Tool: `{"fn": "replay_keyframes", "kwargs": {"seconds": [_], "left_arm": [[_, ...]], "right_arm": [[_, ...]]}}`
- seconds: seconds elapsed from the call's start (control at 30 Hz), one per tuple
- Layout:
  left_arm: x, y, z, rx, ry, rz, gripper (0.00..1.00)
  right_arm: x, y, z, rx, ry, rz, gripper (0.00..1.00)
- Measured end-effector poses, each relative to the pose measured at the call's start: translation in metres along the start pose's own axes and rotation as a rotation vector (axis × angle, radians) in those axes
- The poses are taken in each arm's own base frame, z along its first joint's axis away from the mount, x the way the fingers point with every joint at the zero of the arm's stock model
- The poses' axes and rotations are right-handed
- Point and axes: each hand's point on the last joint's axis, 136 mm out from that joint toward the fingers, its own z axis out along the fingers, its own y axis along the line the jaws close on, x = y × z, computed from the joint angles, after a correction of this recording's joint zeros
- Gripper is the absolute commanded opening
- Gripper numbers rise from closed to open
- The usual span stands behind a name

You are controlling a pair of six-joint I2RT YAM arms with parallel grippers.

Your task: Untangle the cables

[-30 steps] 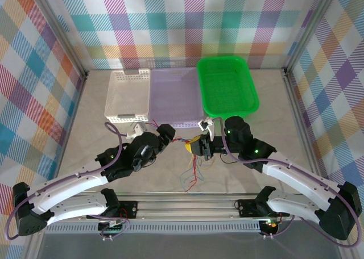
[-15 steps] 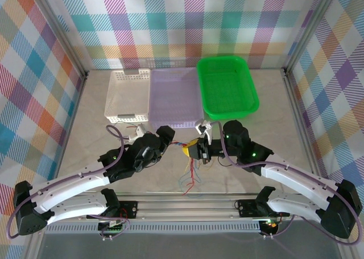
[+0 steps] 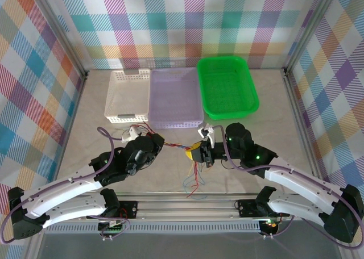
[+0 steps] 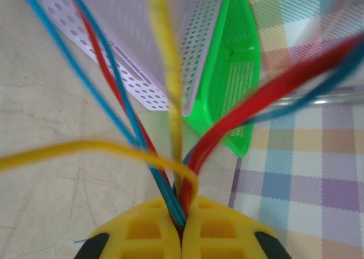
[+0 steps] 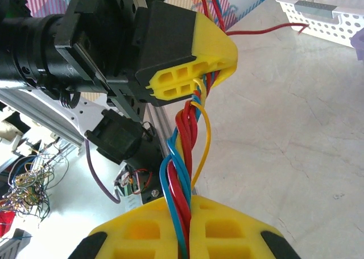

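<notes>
Pinching the cables (image 3: 177, 146) btw them at frame centre: left gripper (image 3: 161, 141) & right gripper (image 3: 196, 151) both clenched on the twisted red/blue/yellow bundle. Loose ends trail toward bottom centre, below the lilac basket (image 3: 175, 97).

Two robot arms, the left arm (image 3: 68, 188) and the right arm (image 3: 296, 179), each have smooth white shells over the long links, joined by bulky black joint housings (image 3: 139, 154). A thick lilac cable (image 3: 106, 132) runs along each arm. A small green light (image 3: 257, 155) glows on the black section near the right wrist. The left gripper (image 5: 227, 60) has a boxy black body and yellow finger pads (image 5: 176, 83) moulded with rectangular hollows. The right gripper (image 5: 187, 236) has matching yellow pads (image 5: 227, 230), also with moulded hollows, edged by rounded black corners.
</notes>
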Motion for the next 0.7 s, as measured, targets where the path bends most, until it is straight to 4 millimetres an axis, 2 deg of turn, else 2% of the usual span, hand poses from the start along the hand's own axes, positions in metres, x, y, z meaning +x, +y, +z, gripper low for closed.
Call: {"fn": "replay_keyframes", "kwargs": {"seconds": [0.3,0.43,0.53,0.63,0.7], "left_arm": [[0.004,-0.007,-0.013,0.03,0.043,0.065,0.0],[0.004,-0.011,-0.013,0.027,0.046,0.113,0.0],[-0.01,0.002,-0.01,-0.038,-0.03,0.177,0.0],[-0.017,0.007,-0.005,-0.103,-0.069,0.26,0.0],[-0.021,0.002,-0.002,-0.13,-0.085,0.313,0.0]], "right_arm": [[0.006,-0.004,-0.009,0.056,0.015,-0.052,0.01],[0.004,-0.003,-0.013,0.082,0.03,-0.077,0.18],[0.005,0.001,-0.024,0.094,0.041,-0.093,0.3],[0.006,0.005,-0.034,0.108,0.035,-0.11,0.37],[0.007,0.006,-0.039,0.116,0.033,-0.117,0.43]]}}
